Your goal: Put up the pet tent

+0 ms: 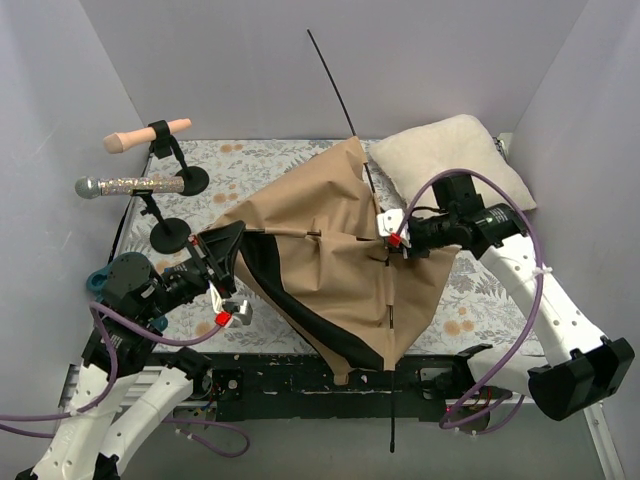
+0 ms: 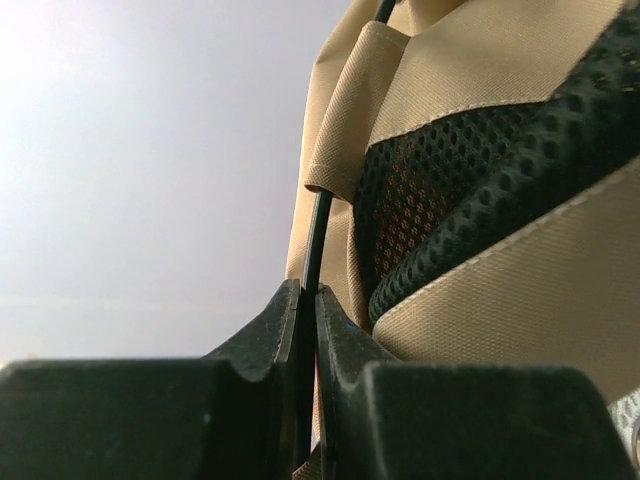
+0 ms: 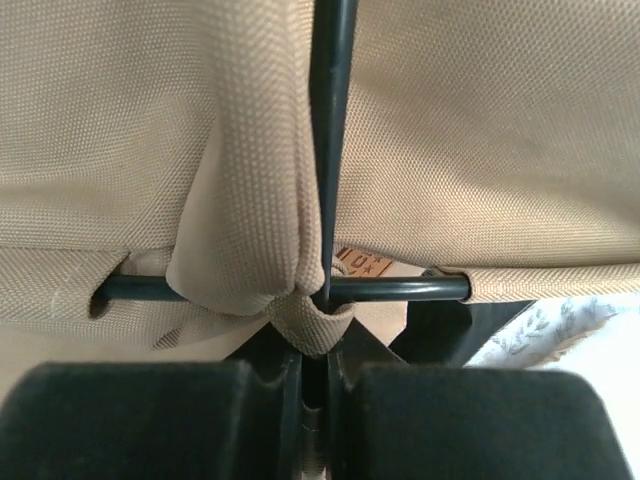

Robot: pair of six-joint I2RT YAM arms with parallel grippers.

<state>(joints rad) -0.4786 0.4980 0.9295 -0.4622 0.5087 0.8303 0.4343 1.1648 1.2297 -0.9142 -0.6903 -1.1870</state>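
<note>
The tan pet tent (image 1: 330,260) is held up slack above the floral mat, its black trim toward the front. One thin black pole (image 1: 335,85) juts out past its far edge. My left gripper (image 1: 215,262) is at the tent's left corner, beside black mesh (image 2: 450,180), and is shut on the thin pole (image 2: 316,225) where it leaves a fabric sleeve (image 2: 345,120). My right gripper (image 1: 395,236) is at the tent's upper middle, where two poles (image 3: 400,289) cross next to a brown label (image 3: 362,263). It is shut on a fold of tan fabric (image 3: 312,328) wrapped round the upright pole (image 3: 330,150).
A cream pillow (image 1: 450,155) rests at the back right corner. A silver microphone and a pink rounded cylinder on black stands (image 1: 150,135) (image 1: 130,185) stand at the back left. A pole end (image 1: 392,410) hangs over the black front rail (image 1: 300,385). Grey walls close in three sides.
</note>
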